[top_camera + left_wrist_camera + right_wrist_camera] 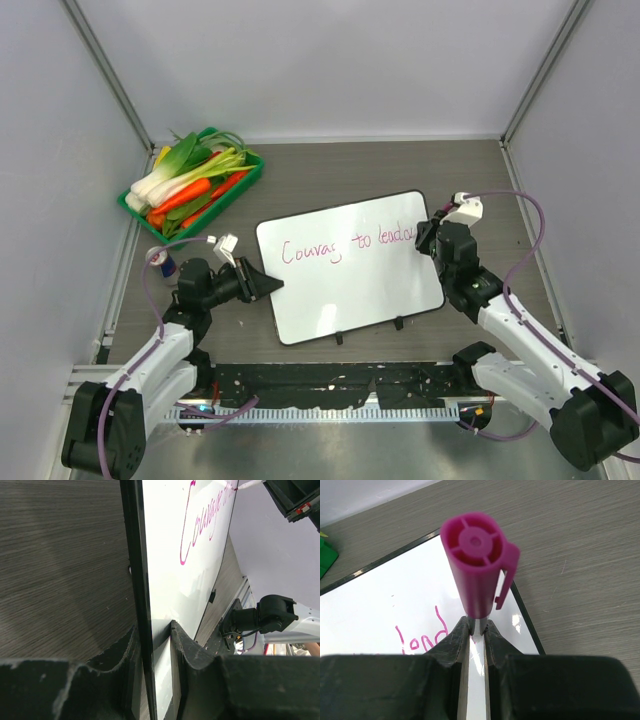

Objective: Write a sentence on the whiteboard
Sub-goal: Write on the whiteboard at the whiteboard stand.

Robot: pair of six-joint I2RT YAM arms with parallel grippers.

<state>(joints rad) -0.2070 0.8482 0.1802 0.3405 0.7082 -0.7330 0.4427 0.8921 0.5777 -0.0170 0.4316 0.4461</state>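
Note:
The whiteboard (350,280) is tilted up mid-table, black-framed, with two clips on its near edge. The sentence (345,245) runs across it in pink cursive, "Courag to leader". My left gripper (268,284) is shut on the whiteboard's left edge; in the left wrist view the frame (142,605) passes between the fingers (187,645). My right gripper (428,238) is at the board's right end, shut on a magenta marker (477,570) whose capped end faces the camera. The marker's tip is hidden. The word "lead" (422,640) shows beside the right fingers (455,640).
A green tray (245,180) of toy vegetables sits at the back left. A small red and blue can (166,263) stands near the left arm. Grey walls close in the back and both sides. A black rail (340,385) runs along the near edge.

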